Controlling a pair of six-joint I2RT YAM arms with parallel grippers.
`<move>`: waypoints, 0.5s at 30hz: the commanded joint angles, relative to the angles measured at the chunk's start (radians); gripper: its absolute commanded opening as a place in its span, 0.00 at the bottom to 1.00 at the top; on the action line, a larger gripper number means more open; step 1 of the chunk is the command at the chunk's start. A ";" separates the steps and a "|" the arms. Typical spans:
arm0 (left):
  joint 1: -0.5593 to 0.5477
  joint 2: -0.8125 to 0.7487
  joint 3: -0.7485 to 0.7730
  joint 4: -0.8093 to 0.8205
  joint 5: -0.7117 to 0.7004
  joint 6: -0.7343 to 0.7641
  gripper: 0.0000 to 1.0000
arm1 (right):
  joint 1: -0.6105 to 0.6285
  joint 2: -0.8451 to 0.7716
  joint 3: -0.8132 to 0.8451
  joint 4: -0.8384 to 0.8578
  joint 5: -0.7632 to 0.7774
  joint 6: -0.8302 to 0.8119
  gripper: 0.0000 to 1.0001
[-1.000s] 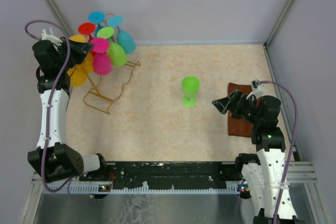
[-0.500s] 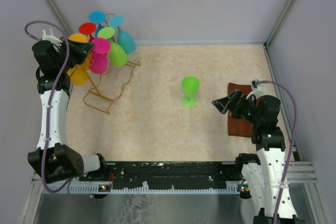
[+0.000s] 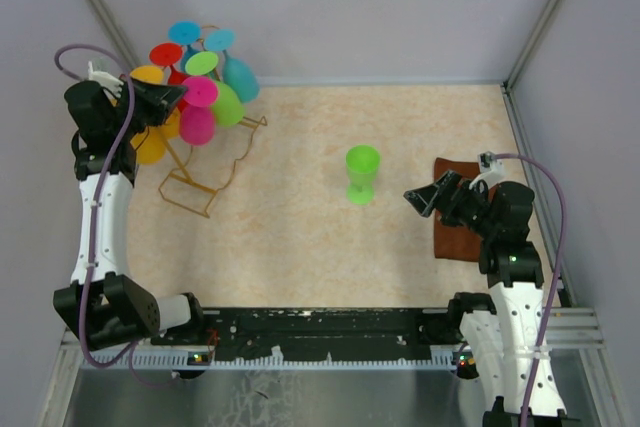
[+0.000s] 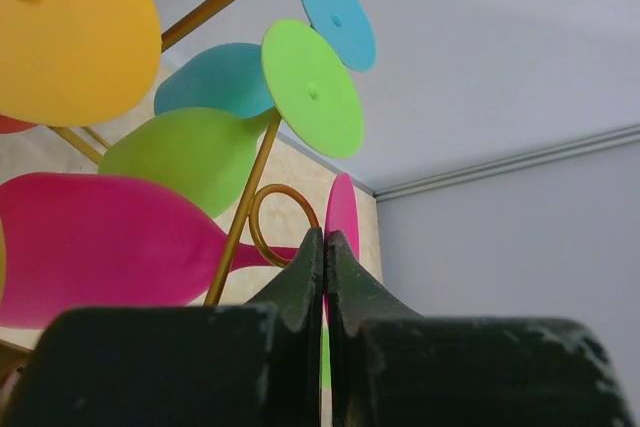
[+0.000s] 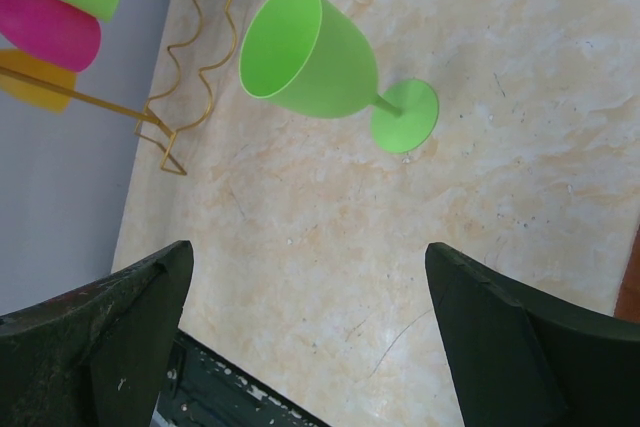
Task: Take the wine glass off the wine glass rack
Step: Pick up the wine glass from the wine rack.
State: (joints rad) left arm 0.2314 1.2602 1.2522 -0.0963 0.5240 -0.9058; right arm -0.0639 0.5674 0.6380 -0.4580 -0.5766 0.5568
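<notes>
The table point(image 3: 300, 237) has a beige marbled top, and pale walls close it at the far edge and at both sides. The wine glass rack point(image 4: 243, 209) stands in the far left corner, near both walls, and its wavy wire base reaches toward the middle of the table. Many coloured glasses hang on it close together, some overlapping. Among them is the pink wine glass point(image 3: 197, 125), which hangs on the near side of the rack with a yellow glass point(image 3: 148, 142) to its left and a green hanging glass point(image 3: 225, 102) to its right. The left end effector point(image 3: 172, 97) is at this cluster from the left wall side and is clenched on the rim of the pink wine glass's foot. A brown cloth point(image 3: 455, 237) lies at the right edge of the table. A green wine glass point(image 3: 362, 169) stands upright near the middle, well apart from the rack base and from the cloth. The right end effector point(image 3: 420, 199) hovers with its jaws wide apart and grasps nothing, between the cloth and the green wine glass.
</notes>
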 commanded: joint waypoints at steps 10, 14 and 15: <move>0.002 -0.041 -0.010 0.035 0.066 -0.025 0.00 | -0.008 0.003 0.053 0.021 -0.002 -0.007 0.99; 0.002 -0.048 -0.015 0.036 0.088 -0.024 0.00 | -0.008 0.002 0.055 0.021 -0.002 -0.005 0.99; 0.002 -0.052 -0.015 0.036 0.094 -0.023 0.00 | -0.009 0.003 0.055 0.022 -0.002 -0.006 0.99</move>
State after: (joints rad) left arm 0.2314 1.2419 1.2461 -0.0891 0.5747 -0.9237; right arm -0.0639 0.5678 0.6380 -0.4583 -0.5766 0.5571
